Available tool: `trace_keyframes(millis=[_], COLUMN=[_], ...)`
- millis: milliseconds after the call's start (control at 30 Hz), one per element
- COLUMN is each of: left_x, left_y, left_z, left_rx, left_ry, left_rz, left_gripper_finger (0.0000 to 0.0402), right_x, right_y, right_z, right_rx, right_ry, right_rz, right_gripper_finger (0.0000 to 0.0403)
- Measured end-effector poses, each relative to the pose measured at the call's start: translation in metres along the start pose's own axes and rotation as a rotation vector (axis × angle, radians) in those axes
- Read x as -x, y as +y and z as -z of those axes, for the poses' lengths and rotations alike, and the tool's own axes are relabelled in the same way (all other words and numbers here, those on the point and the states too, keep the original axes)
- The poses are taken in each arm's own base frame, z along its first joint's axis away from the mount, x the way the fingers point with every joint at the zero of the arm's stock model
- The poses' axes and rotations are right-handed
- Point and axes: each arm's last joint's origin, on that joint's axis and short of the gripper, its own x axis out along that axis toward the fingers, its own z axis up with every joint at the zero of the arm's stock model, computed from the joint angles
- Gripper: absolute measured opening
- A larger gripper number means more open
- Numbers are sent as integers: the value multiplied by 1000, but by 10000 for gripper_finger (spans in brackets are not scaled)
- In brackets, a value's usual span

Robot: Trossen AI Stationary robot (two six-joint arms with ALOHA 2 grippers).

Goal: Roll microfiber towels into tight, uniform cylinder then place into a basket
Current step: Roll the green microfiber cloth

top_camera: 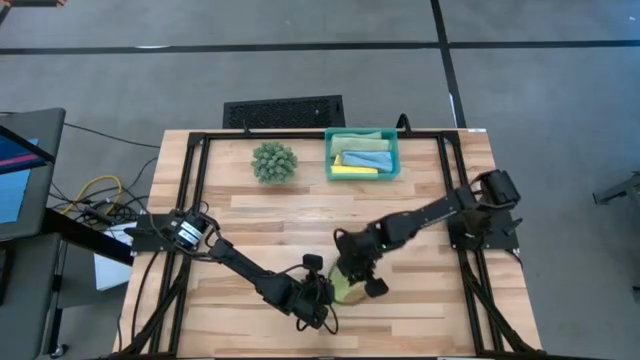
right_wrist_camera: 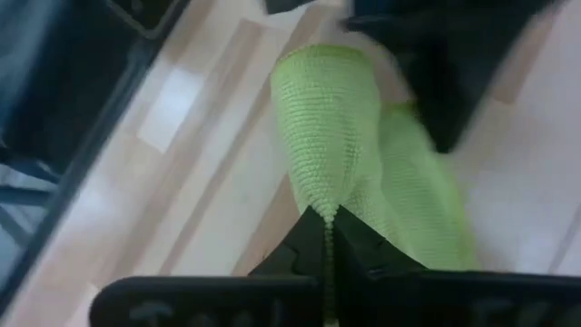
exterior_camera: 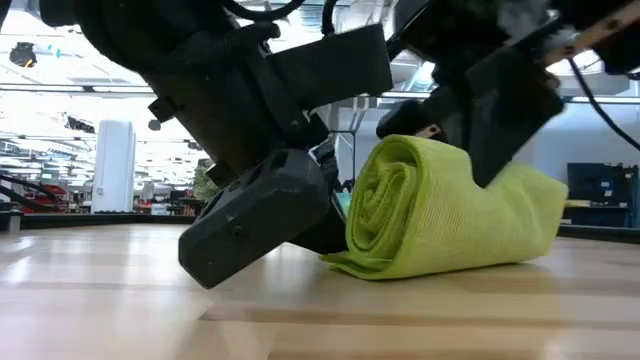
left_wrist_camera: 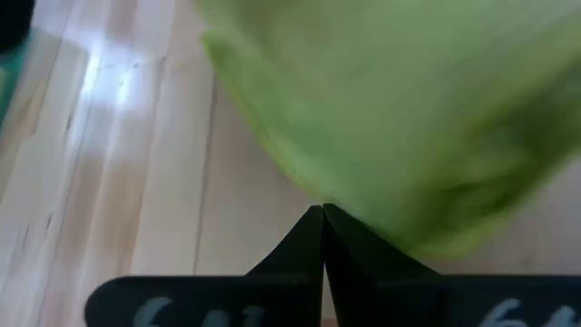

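Note:
A lime green microfiber towel, rolled into a thick cylinder, lies on the wooden table near its front edge, also visible from above. My right gripper comes down on it from the far right and is shut on its cloth. My left gripper is shut, with its tips at the roll's left side, low over the table. The teal basket stands at the table's far edge. Blue, yellow and sage green towels lie in it. My left gripper's shut fingertips meet the lower edge of the roll, slanting down from the table's left. Whether they press on it or only touch it, I cannot tell. My right gripper pinches a raised ridge of cloth on the roll's upper side between its two fingers. The fingers slant down from the far right. One layer or several, I cannot tell. The roll's underside rests on the table.
A round spiky green plant ball sits left of the basket. A black slotted grille lies beyond the far edge. Black frame rails run along the table's left and right sides. Bare wood stretches between the roll and the basket.

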Motion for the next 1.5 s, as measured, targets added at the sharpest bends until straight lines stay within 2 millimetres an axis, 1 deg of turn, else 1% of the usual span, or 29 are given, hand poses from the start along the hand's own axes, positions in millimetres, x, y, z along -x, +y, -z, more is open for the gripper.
trace_keyframes(millis=[167, 233, 333, 467, 567, 667, 733, 867, 1033, 1100, 1200, 1300, 1400, 1500], left_x=[4, 5, 7, 11, 19, 30, 36, 45, 52, 53, 54, 54, 59, 62], left_y=[-3, -4, -5, -6, -5, -6, -10, -20, -28, -29, -30, -30, -28, -28], left_z=[-2, -5, -7, -9, -8, -13, -18, -30, -39, -38, -38, -38, -44, -47], left_rx=[-28, -38, -49, -90, -137, -139, -147, -161, -194, -202, -200, -199, -190, -177], left_ry=[-20, -29, -38, -34, 1, -6, -18, -66, -134, -137, -139, -140, -146, -157], left_rz=[-7, -9, -25, -66, -162, -241, -215, -103, -71, -69, -67, -78, -119, -120], left_gripper_finger=[0, 0, 0, 0, 0, 0, 0, 0, 0, 0, 0, 0, 0, 0], right_x=[7, 10, 12, 3, -8, -20, -23, -23, -21, -19, -17, -16, -14, -13], right_y=[-27, -33, -38, -43, -43, -46, -48, -52, -58, -61, -65, -68, -71, -71], right_z=[3, 7, 6, 13, 16, 22, 24, 23, 17, 18, 19, 19, 20, 20], right_rx=[-63, -81, -87, -116, -126, -144, -143, -109, -106, -112, -132, -155, -166, -150], right_ry=[-37, -30, -48, -13, 2, 33, 37, 11, -46, -46, -49, -55, -58, -59], right_rz=[-39, -62, -80, -106, -164, -180, -186, -174, -136, -115, -110, -106, -104, -105], right_gripper_finger=[21, 27, 31, 27, 23, 23, 27, 35, 44, 55, 84, 126, 174, 212])
